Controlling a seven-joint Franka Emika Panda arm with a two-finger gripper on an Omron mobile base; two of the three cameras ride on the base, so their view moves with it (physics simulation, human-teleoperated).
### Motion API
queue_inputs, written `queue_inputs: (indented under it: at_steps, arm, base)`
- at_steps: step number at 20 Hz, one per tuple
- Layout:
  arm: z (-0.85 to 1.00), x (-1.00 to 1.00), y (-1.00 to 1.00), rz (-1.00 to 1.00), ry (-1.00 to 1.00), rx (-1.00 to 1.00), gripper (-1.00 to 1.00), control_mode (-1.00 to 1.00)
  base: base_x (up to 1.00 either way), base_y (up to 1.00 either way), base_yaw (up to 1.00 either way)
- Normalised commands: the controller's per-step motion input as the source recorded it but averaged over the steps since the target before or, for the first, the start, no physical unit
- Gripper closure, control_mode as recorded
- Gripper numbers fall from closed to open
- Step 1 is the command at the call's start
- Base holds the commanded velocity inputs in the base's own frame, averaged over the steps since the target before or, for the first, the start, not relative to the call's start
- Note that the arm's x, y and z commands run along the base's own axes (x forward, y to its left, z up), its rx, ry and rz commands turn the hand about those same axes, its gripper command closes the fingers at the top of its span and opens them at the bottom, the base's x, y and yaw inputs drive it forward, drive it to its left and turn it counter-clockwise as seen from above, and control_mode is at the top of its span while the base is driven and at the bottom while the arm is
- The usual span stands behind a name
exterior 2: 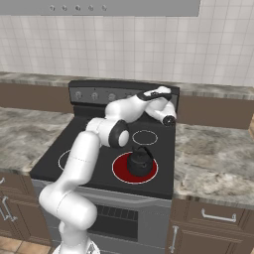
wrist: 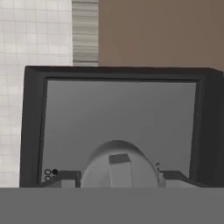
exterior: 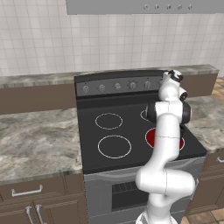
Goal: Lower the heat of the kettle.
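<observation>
The kettle (exterior 2: 139, 161), small, squat and dark grey, sits on the red glowing burner (exterior 2: 121, 171) at the stove's front right. That burner (exterior: 150, 138) is partly hidden behind my arm in the left base view. My gripper (exterior 2: 148, 95) is up at the right end of the stove's back control panel (exterior 2: 99, 89). In the hand view the gripper (wrist: 118, 178) is open. Its two fingertips (wrist: 63, 178) flank a round grey knob (wrist: 118, 164) and stand close to its sides.
Other knobs (exterior: 117, 86) run along the panel to the left. Three unlit burner rings (exterior: 114, 146) mark the black cooktop. Marble counters (exterior: 35, 140) lie on both sides, with a brown backsplash ledge (exterior 2: 213, 111) behind. A hood (exterior: 140, 6) hangs overhead.
</observation>
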Motion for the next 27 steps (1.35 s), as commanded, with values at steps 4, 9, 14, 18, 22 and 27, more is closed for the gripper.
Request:
queue_inputs:
  at_steps: [4,9,14,18,22,27]
  arm:
    - [0.0,-0.06,-0.01,-0.18,0.07,0.26,1.0,-1.0]
    - [0.0,-0.06,-0.05,-0.16,0.05,0.27,1.0,-1.0]
    - [0.0,-0.11,-0.04,-0.14,0.04,0.27,1.0,-1.0]
    - [0.0,-0.12,-0.06,-0.12,0.07,0.26,1.0,-1.0]
    - [0.0,-0.12,-0.07,-0.1,0.1,0.26,1.0,-1.0]
    - [0.0,-0.16,-0.07,-0.08,0.14,0.28,1.0,-1.0]
  base:
    - [0.0,0.0,0.0]
    - [0.0,0.0,0.0]
    - [0.0,0.0,0.0]
    - [0.0,0.0,0.0]
    - [0.0,0.0,0.0]
    - [0.0,0.0,0.0]
